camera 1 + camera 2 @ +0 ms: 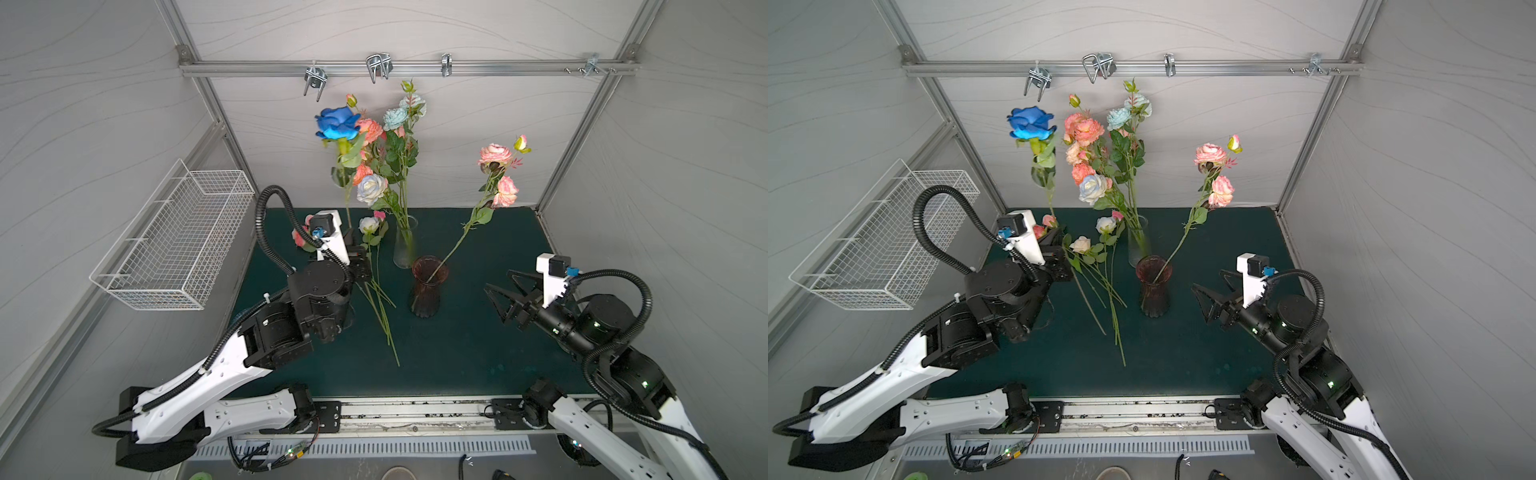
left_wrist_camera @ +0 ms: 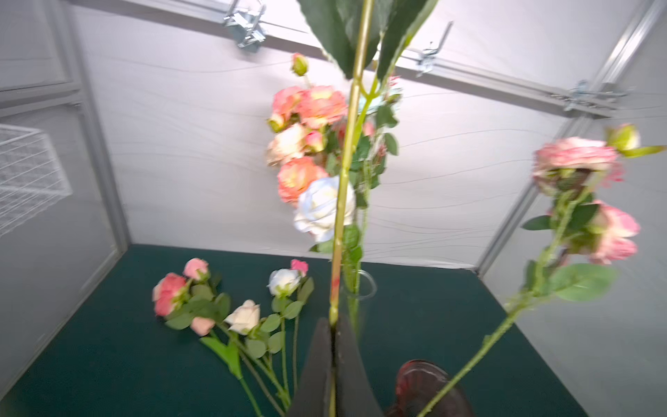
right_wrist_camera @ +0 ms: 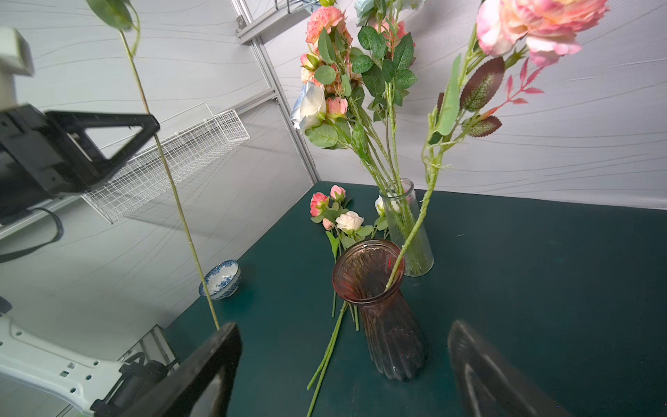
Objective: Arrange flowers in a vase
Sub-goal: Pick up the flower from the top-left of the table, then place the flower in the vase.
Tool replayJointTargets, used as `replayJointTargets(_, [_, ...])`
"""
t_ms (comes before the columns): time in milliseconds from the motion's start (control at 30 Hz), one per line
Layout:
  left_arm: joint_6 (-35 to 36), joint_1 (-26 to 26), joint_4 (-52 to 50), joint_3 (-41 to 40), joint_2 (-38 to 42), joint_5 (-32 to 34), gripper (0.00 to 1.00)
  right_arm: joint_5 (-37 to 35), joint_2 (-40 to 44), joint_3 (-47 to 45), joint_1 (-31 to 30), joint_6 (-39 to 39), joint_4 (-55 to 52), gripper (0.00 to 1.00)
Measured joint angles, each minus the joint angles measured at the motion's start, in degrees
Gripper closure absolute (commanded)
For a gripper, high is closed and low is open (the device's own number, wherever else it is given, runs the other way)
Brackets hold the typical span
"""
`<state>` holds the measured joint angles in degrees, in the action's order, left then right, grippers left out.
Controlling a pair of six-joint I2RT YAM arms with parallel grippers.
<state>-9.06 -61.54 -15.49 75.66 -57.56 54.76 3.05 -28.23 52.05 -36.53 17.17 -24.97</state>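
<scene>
1. The tabletop [image 1: 457, 353] is covered with a dark green mat and is closed in on three sides by pale grey panels marked with thin wavy lines, set in aluminium framing
2. An aluminium rail [image 1: 498, 66] is run across the back wall, and metal hooks [image 1: 378, 66] are hung from it
3. A white wire basket [image 1: 174, 237] is fixed to the side wall by the left arm
4. The left fingers [image 2: 325, 346] are pressed fully together on the green stem of the deep blue rose [image 1: 336, 123], which is held upright with its bloom raised high before the back wall
5. The right fingers [image 3: 209, 372] are spread wide and nothing is held; they are kept above the mat near the red-tinted glass vase [image 1: 428, 291]
6. This vase is stood near the middle of the tabletop, and one pink peony-like stem [image 1: 494, 153] is leant in it toward the right arm's side
7. A clear ribbed vase [image 1: 405, 249] is set just behind it and is filled with a bunch of pink, peach, white and pale blue blooms [image 1: 386, 137]
8. Loose flowers [image 1: 1096, 253] are laid flat on the mat between the left arm and the vases
9. A blue-and-white bowl [image 3: 221, 279] is placed at the tabletop's edge by the left-hand wall
</scene>
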Motion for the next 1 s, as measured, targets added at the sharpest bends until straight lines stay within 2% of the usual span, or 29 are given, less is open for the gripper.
replayJointTargets(167, [7.58,0.68,9.75,8.96,-10.78,-6.95,1.0,-0.02,-0.55,0.39,0.0,-0.02,-0.04,0.09])
replayJointTargets(300, [8.48,4.15,13.29,14.47,-17.46,-14.45,1.0,-0.07,-0.55,0.61,0.0,-0.04,-0.04,0.09])
replayJointTargets(467, [8.37,8.85,17.88,15.72,-22.38,-20.24,1.0,-0.35,-0.55,1.03,0.0,-0.15,-0.52,0.09])
replayJointTargets(633, [8.04,11.34,22.12,15.72,-27.19,-24.96,1.0,-0.66,-0.52,2.34,0.0,-0.61,-0.79,0.09])
replayJointTargets(767, [8.2,11.91,25.57,13.05,-29.05,-26.86,1.0,-0.9,-0.35,2.43,0.0,-0.79,-0.92,0.09])
replayJointTargets(900, [7.8,11.96,28.92,5.84,-29.05,-27.17,1.0,-0.98,-0.04,2.4,0.0,-1.14,-1.01,0.08])
replayJointTargets(1000, [6.69,12.0,29.03,-0.07,-29.0,-27.04,0.81,-0.98,-0.04,2.27,0.0,-1.16,-1.03,0.09])
